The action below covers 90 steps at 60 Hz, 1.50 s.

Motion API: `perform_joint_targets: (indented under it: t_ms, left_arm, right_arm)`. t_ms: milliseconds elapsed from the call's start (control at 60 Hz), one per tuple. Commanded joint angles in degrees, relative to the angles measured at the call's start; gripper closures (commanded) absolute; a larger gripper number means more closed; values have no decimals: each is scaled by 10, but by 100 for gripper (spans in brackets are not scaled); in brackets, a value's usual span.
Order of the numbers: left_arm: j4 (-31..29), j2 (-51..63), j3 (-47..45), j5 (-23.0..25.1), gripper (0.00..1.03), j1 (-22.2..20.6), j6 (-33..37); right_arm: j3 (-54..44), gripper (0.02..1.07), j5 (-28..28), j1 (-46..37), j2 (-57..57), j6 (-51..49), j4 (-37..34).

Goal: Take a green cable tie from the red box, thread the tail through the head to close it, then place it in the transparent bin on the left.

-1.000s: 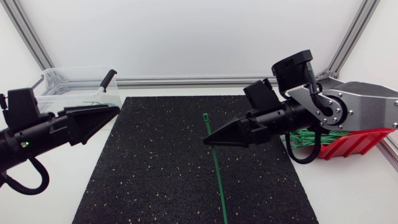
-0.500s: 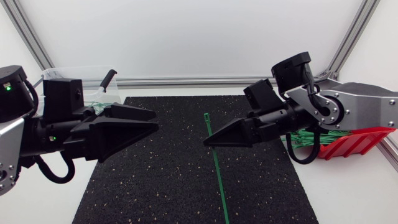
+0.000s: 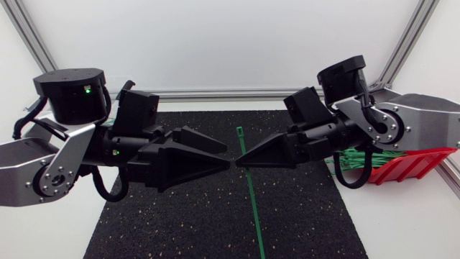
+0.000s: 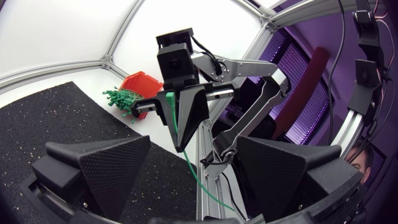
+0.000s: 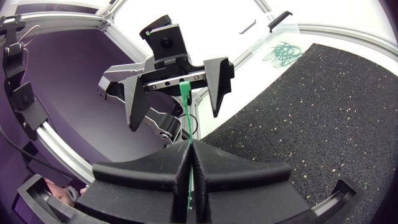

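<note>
My right gripper (image 3: 238,164) is shut on a green cable tie (image 3: 251,201) over the middle of the black mat. The tie's head (image 3: 238,132) points to the far side, and its tail runs toward the front edge. My left gripper (image 3: 228,156) is open, facing the right one nearly tip to tip, with the tie just past its fingertips. In the left wrist view the tie's head (image 4: 168,96) stands ahead of the gap between my open fingers (image 4: 106,168). In the right wrist view the tie (image 5: 186,118) rises from my shut gripper (image 5: 189,148) toward the left gripper (image 5: 175,121).
The red box (image 3: 410,165) with several green ties (image 3: 352,160) sits at the right, under my right arm. The transparent bin (image 5: 283,28), holding closed green ties (image 5: 281,51), is at the far left corner. The black mat (image 3: 180,223) covers the table's middle.
My left arm has swung in from the left edge to the middle, its open gripper now facing the right gripper's tip. The right arm and the tie have barely moved.
</note>
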Motion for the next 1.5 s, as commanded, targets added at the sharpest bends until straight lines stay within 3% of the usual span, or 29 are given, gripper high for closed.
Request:
perform_joint_targets:
  t_ms: [0, 133, 267, 350, 417, 617, 833, 983, 1167, 1233, 1417, 1483]
  left_arm:
    - [17, 17, 31, 10, 7, -16, 5]
    - [27, 33, 39, 9, 9, -26, 4]
    - [36, 50, 46, 9, 20, -29, 5]
    - [45, 64, 48, 9, 35, -30, 5]
    - [54, 71, 50, 9, 41, -29, 2]
    - [57, 73, 56, 9, 42, -29, -2]
    - [58, 77, 64, 9, 50, -34, -4]
    - [58, 87, 71, 3, 67, -36, -5]
    - [65, 94, 69, -8, 68, -40, -6]
    - [69, 94, 71, -9, 74, -40, -11]
    - [75, 94, 71, -10, 75, -43, -18]
    - [75, 94, 71, -12, 80, -44, -21]
  right_arm:
    - [-14, 101, -11, -1, -6, 13, 7]
    - [-19, 101, -19, -9, -16, 13, 9]
    - [-21, 101, -19, -11, -19, 13, 11]
    - [-22, 101, -19, -10, -20, 13, 10]
    - [-24, 101, -19, -8, -22, 13, 10]
    - [-29, 101, -19, -7, -22, 15, 15]
    - [-33, 101, -19, -3, -21, 20, 20]
    - [-36, 101, -18, -1, -25, 22, 24]
    - [-42, 101, -15, 1, -32, 29, 32]
    - [-46, 101, -13, 1, -35, 37, 46]
    - [-63, 101, -1, 1, -46, 74, 99]
    - [-72, 101, 10, 3, -53, 89, 126]
